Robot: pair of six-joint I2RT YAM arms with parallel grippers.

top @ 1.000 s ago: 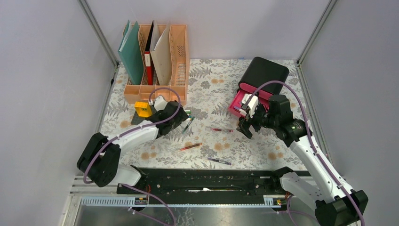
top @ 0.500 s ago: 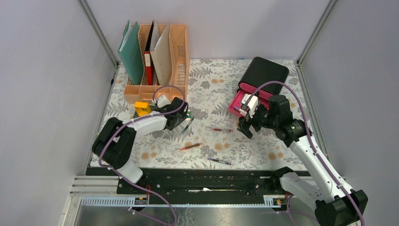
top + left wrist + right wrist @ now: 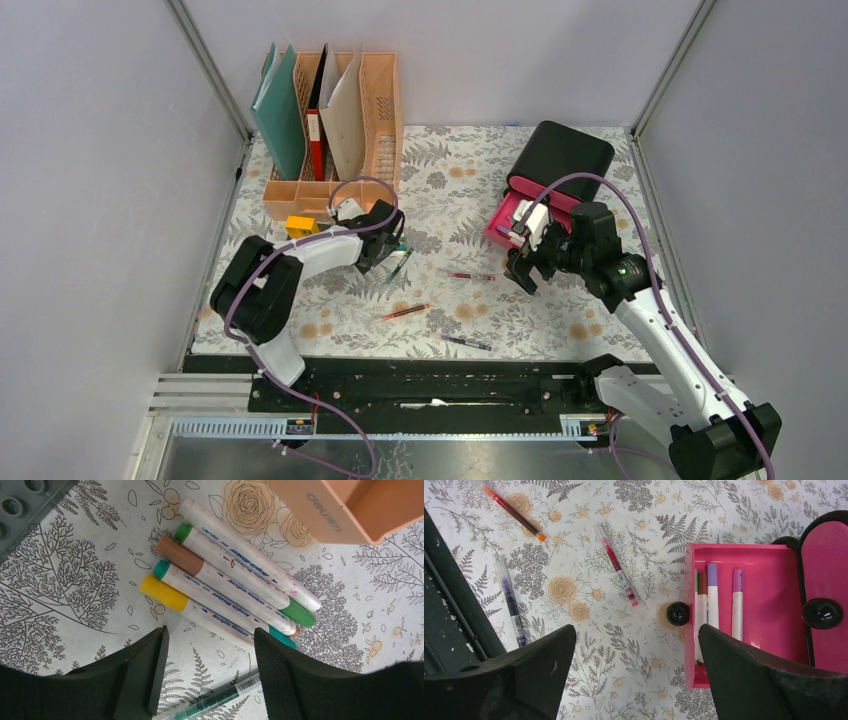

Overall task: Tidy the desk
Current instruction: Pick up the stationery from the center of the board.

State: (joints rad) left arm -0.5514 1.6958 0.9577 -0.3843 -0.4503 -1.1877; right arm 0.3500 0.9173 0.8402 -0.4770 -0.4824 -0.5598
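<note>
The desk [image 3: 450, 180] is a fern-and-flower cloth [image 3: 75, 580] [image 3: 599, 680]. My left gripper [image 3: 390, 242] [image 3: 210, 645] hangs low over it, open, with nothing gripped. Just beyond its fingertips lie several white markers [image 3: 230, 580] side by side, with yellow, teal, brown and green caps. A green pen [image 3: 220, 700] [image 3: 400, 265] lies on the cloth between the two fingers. My right gripper [image 3: 525, 265] [image 3: 636, 650] is wide open above bare cloth, next to the pink drawer [image 3: 744, 665] [image 3: 505, 225], which holds a few markers [image 3: 713, 600].
A peach file rack [image 3: 335, 190] [image 3: 350, 510] stands behind the left gripper, with a yellow block [image 3: 300, 226] beside it. The black drawer box [image 3: 560, 155] sits back right. Loose pens lie mid-desk: red [image 3: 470, 275] [image 3: 616, 562], orange-red [image 3: 405, 312] [image 3: 514, 512], purple [image 3: 467, 343] [image 3: 510, 600].
The left arm's elbow has swung right and forward, the gripper has edged right over the markers, and its jaws have narrowed somewhat. The right arm has not moved.
</note>
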